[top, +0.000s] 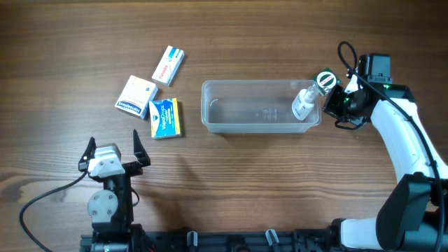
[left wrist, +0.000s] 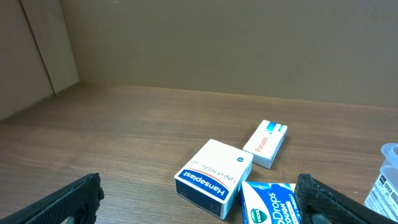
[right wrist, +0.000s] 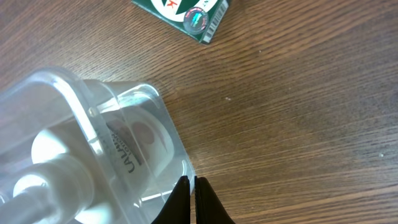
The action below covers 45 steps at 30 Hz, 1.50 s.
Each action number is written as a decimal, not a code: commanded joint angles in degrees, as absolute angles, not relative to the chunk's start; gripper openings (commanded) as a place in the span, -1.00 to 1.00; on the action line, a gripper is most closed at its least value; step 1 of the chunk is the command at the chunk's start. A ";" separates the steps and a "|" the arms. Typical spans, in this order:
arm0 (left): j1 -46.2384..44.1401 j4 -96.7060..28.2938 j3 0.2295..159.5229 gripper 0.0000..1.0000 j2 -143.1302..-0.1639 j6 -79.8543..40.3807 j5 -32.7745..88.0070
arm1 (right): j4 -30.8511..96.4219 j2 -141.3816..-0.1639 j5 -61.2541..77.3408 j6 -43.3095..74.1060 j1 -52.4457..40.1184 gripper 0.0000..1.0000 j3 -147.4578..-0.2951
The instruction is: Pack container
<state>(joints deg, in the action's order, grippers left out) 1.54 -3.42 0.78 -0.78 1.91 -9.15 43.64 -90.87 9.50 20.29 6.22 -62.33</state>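
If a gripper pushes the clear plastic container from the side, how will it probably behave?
The container looks thin-walled and holds only a small bottle, so it is probably light and would slide on the smooth wooden table rather than tip, being wide and shallow. Its clear walls may flex a little if squeezed.

The brown wooden surface (top: pixel 266 182) shows a fine dark grain and looks matt, with only a soft sheen. The clear rectangular plastic container (top: pixel 259 82) is smooth and glossy, and light reflects on its rim and walls. The small white plastic bottle (top: pixel 304 103) in it is glossy too. The white-and-blue box (top: pixel 136 96), the white-and-red box (top: pixel 169 65) and the blue-and-yellow box (top: pixel 165 118) are of smooth printed cardboard, slightly shiny. The dark green box (right wrist: pixel 186 11) carries a round, shiny, metallic-looking sticker (right wrist: pixel 195 19). The fingers (left wrist: pixel 74 199) of the left gripper (top: pixel 113 142) are black, matt and a little grainy.
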 commanded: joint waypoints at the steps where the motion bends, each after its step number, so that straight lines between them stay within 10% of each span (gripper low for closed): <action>1: 1.23 -3.22 0.36 0.99 -0.16 2.79 -9.45 | 43.75 -91.53 11.11 16.53 6.33 -0.91 -61.87; 45: 1.23 -3.22 0.38 0.99 -0.16 2.79 -9.45 | 40.10 -91.53 19.46 3.92 5.96 -0.91 -61.47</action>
